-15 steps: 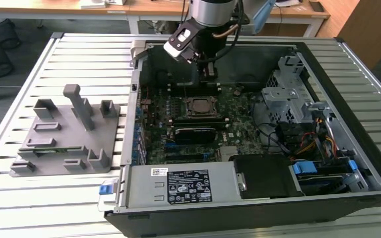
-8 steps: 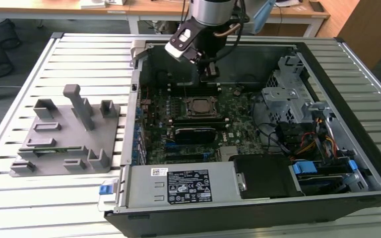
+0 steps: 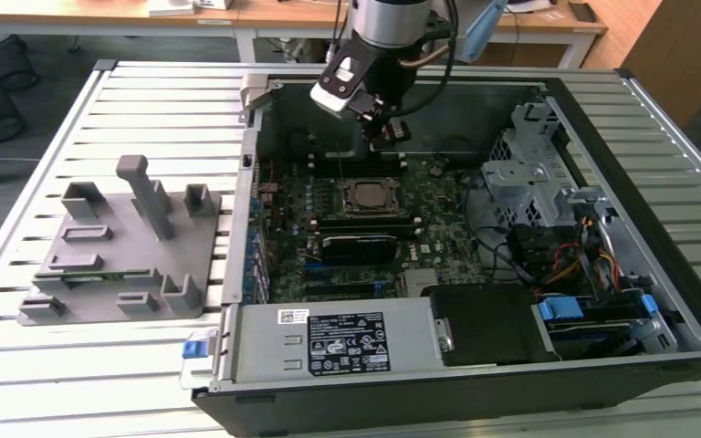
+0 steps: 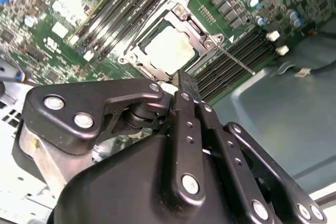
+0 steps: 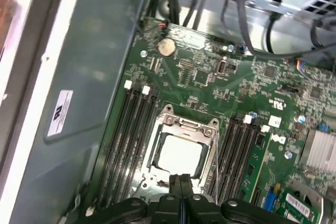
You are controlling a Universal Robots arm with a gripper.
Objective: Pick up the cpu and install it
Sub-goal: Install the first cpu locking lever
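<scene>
I see a big open computer case (image 3: 473, 365) on the slatted table (image 3: 34, 365). The grey fixture (image 3: 120, 246) sits at about 9 o'clock from the case. Inside the case lies the green board (image 5: 210, 77). My gripper (image 3: 385, 137) hangs over the board at about 12 o'clock from the socket (image 3: 369, 196). Its two fingers (image 5: 180, 192) are pressed together with nothing between them. The cpu (image 5: 180, 155) lies flat in the socket, silver top up, in both wrist views (image 4: 170, 50)

Silver arm (image 3: 390, 20); black linkage gripper (image 4: 187, 90), silver screws; slim black fingers (image 5: 180, 190).
</scene>
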